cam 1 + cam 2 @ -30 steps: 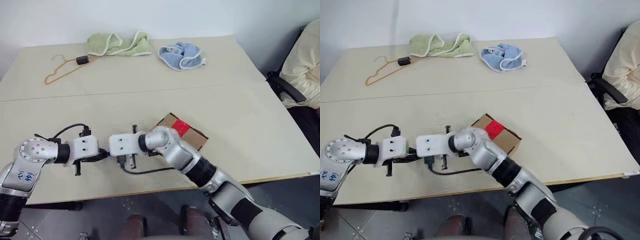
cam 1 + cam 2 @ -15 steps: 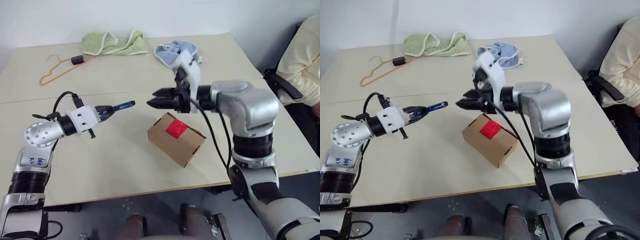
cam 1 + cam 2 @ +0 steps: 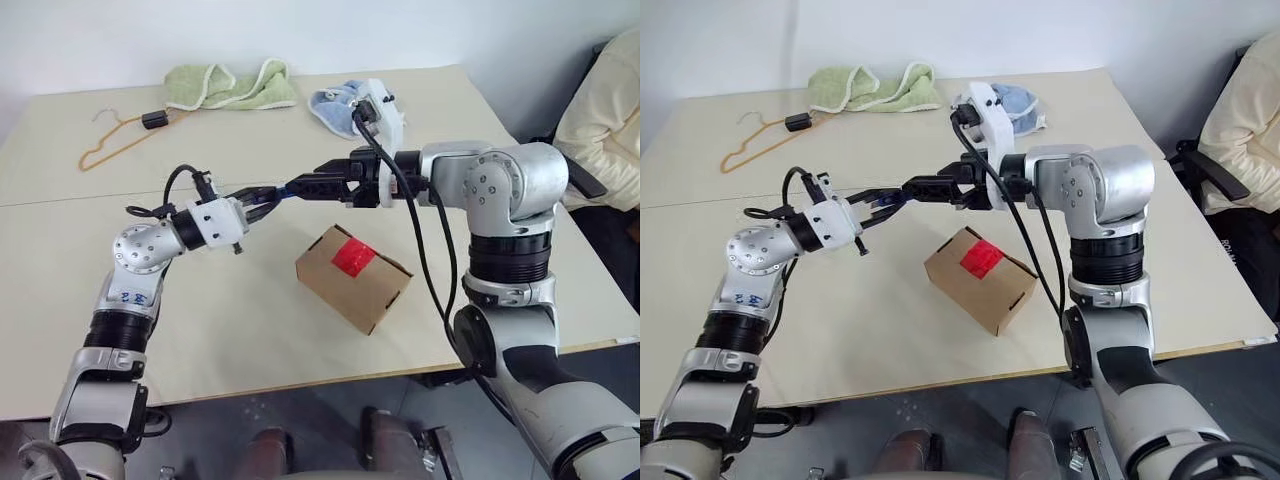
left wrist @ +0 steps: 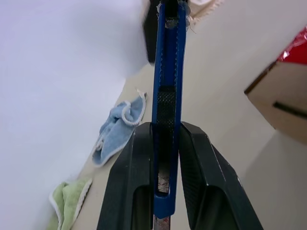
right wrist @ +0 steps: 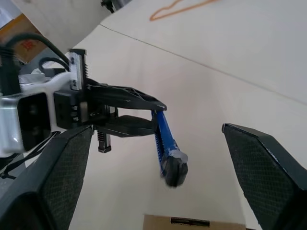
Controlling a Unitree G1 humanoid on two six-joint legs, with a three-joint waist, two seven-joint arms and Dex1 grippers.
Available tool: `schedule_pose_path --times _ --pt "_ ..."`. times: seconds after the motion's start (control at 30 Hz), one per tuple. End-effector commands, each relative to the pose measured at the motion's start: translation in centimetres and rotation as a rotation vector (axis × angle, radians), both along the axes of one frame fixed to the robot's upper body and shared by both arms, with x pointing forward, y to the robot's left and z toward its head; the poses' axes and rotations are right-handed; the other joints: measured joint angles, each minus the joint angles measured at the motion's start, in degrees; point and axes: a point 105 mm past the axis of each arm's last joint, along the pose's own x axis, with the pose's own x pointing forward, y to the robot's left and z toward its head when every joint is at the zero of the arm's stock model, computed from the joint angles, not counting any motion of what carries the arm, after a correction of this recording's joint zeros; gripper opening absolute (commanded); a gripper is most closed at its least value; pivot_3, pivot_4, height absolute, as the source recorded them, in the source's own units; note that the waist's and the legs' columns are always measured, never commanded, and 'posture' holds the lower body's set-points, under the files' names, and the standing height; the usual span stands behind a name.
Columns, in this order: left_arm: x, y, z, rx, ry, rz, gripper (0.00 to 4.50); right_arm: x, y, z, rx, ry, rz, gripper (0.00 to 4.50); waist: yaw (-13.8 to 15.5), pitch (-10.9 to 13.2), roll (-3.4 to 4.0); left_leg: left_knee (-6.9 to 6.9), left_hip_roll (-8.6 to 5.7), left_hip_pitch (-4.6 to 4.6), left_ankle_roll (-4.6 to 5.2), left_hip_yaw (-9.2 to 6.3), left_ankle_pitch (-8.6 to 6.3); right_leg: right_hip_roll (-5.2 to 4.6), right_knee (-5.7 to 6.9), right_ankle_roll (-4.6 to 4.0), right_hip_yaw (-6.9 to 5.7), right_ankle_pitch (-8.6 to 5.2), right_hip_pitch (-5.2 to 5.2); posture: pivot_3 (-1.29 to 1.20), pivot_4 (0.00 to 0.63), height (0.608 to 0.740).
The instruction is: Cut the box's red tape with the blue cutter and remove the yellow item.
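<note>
Passing the blue cutter [image 3: 890, 198] across, the left tool [image 4: 163, 158] clamps it; the right tool [image 5: 163, 158], gaping wide, should centre before closing. Box [image 3: 352, 277] sits at five o'clock below.

You will find no legible text here. Blue handwritten marks stand on the left arm's forearm shell [image 3: 130, 297], well behind the left gripper [image 3: 262, 197], too small to read.

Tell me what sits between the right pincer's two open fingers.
In the right wrist view, the free end of the blue cutter sits between the right pincer's open fingers, touching neither. The left pincer grips its other end.
</note>
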Motion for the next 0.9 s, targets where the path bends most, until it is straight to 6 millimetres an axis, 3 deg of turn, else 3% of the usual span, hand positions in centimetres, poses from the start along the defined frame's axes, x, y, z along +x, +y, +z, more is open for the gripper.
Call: schedule_pose_path --times 0.03,0.3,0.4,0.73,0.77,0.9 --pt "-0.35 -0.47 1.04 0.007 -0.056 -0.024 0.41 -0.33 0.71 1.00 0.006 -0.049 0.037 4.47 -0.11 0.00 0.00 0.00 0.00 0.00 0.00 0.00 0.00 0.00 0.00 0.00 0.00 0.00 0.00 0.00 0.150 0.740" --pt "-0.61 -0.61 0.76 0.019 -0.058 -0.037 0.41 0.29 0.62 0.65 -0.024 -0.057 0.034 4.47 0.05 0.00 0.00 0.03 0.00 -0.02 0.00 -0.01 0.00 0.00 -0.01 0.01 0.00 0.01 0.00 0.00 0.150 0.740" --pt "-0.67 -0.55 0.72 0.017 -0.056 -0.035 0.41 0.09 0.60 0.53 -0.035 -0.057 0.055 3.91 0.06 0.00 0.00 0.03 0.00 -0.04 0.00 -0.01 0.00 0.00 -0.02 0.01 0.00 0.01 0.00 0.00 0.150 0.740" --pt "-0.76 0.10 0.50 0.022 -0.047 -0.016 0.41 0.26 0.08 0.69 -0.034 -0.070 0.048 0.36 0.06 0.00 0.00 0.04 0.00 -0.04 0.00 -0.01 0.00 0.00 -0.03 0.02 0.00 0.01 -0.01 0.00 0.150 0.740" --pt "-0.75 0.12 0.46 0.022 -0.044 -0.014 0.41 0.25 0.06 0.73 -0.033 -0.071 0.049 0.15 0.08 0.00 0.00 0.04 0.00 -0.04 0.00 -0.01 0.00 0.00 -0.02 0.02 0.00 0.01 -0.01 0.00 0.150 0.740" --pt "-0.44 0.29 0.26 0.009 -0.015 0.006 0.41 0.08 -0.04 0.88 -0.034 -0.079 0.058 0.16 0.14 0.00 0.00 0.05 0.00 -0.05 0.00 -0.01 0.00 0.00 -0.03 0.02 0.00 0.01 -0.01 0.00 0.150 0.740"
